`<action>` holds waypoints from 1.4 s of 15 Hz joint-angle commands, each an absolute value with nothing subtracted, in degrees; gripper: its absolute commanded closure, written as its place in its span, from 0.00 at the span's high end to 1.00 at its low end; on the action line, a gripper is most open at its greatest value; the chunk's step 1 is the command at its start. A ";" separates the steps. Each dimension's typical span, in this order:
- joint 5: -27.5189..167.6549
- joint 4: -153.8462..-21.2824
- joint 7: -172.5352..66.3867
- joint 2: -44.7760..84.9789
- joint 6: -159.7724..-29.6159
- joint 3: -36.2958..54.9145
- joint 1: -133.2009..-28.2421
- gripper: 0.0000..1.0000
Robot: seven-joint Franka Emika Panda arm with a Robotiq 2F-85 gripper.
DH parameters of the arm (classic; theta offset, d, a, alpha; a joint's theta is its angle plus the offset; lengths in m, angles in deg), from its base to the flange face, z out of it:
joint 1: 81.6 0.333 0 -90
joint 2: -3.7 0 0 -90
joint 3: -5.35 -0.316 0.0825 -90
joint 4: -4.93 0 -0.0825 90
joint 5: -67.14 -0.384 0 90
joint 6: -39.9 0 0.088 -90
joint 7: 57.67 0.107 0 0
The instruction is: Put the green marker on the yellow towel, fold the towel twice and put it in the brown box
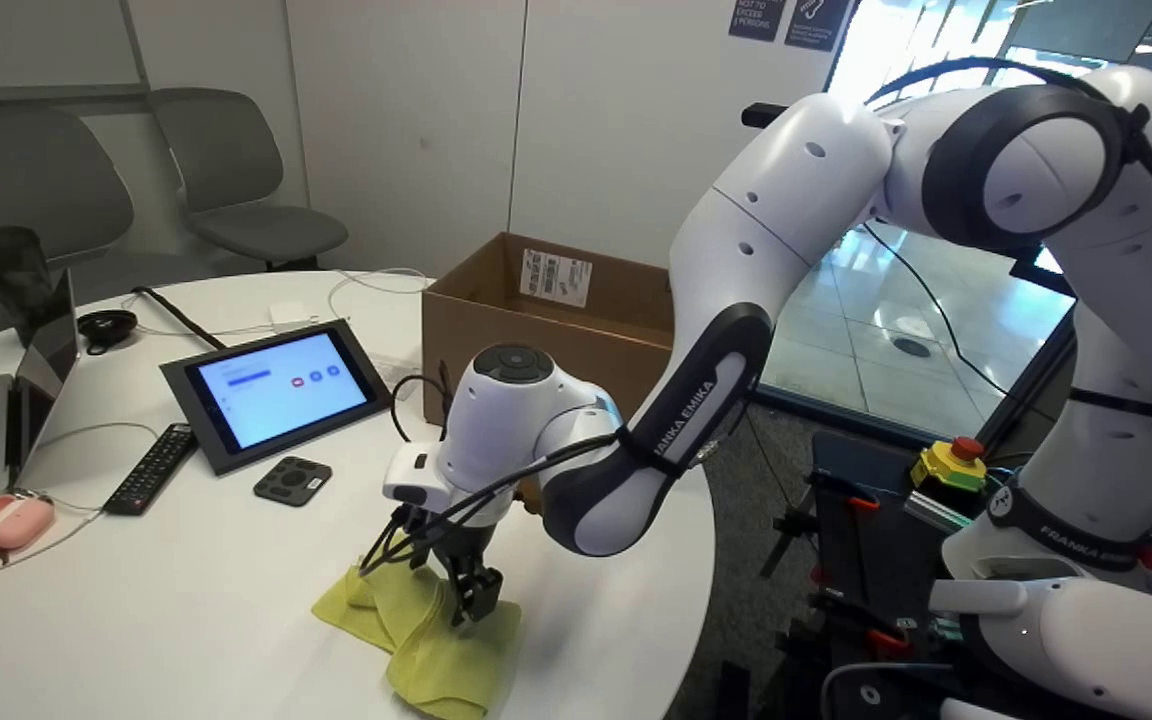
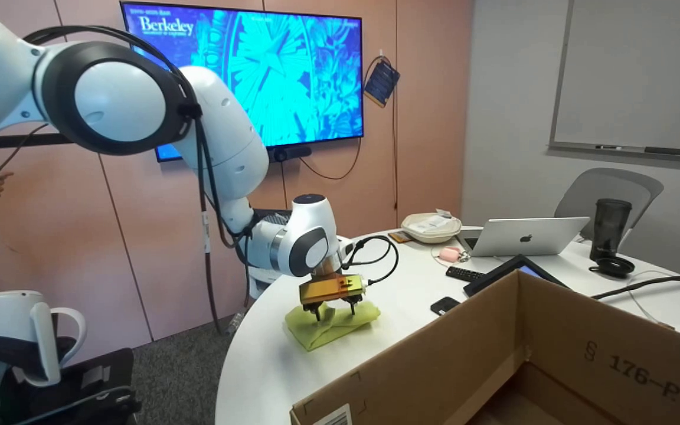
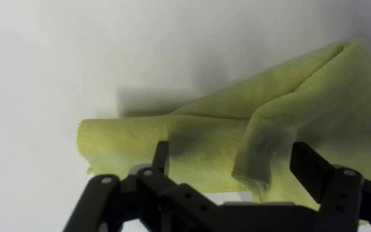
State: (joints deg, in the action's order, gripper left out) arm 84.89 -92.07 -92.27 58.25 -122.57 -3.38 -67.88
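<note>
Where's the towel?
In an exterior view, the yellow towel lies low, left of centre, on the table, nearer the camera than the brown box; in the wrist view, under the pincer.

Glossy white segmented robot arm (image 1: 726, 272), angular black gripper (image 3: 230, 145)

Rounded white shells (image 1: 841, 125), small grey round recesses (image 1: 746, 248) along them. Thick black ring (image 2: 56, 100) around a white disc cap (image 2: 120, 101) at the elbow. Pale "EMIKA" lettering (image 1: 693, 408) on a black forearm strip (image 1: 756, 332), black strap (image 1: 648, 457) next to it. Thick black cables (image 2: 200, 153). Dark grey round cap (image 1: 513, 363) on the wrist, silver metal band (image 2: 277, 248) close by. Shiny amber-yellow rectangular block (image 2: 327, 290) above the gripper's blocky black fingers (image 3: 312, 172). Silver-grey screw heads (image 3: 106, 180) on the gripper.
</note>
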 commanded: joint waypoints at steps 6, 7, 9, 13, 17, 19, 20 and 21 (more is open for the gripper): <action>83.34 -84.36 -86.33 59.70 -117.12 -5.48 -70.97 1.00; 82.57 -83.17 -85.30 60.08 -115.89 -5.79 -71.27 1.00; 80.75 -79.80 -83.28 61.58 -113.17 -6.09 -71.42 1.00; 76.71 -72.47 -79.37 64.86 -107.77 -6.09 -71.51 1.00; 75.07 -65.74 -75.54 68.83 -104.57 -5.25 -70.80 1.00; 74.59 -62.70 -74.23 71.00 -103.36 -5.22 -70.63 1.00; 74.37 -61.52 -73.86 71.90 -102.75 -5.29 -70.61 1.00; 73.90 -60.15 -73.68 72.96 -102.22 -5.54 -70.68 1.00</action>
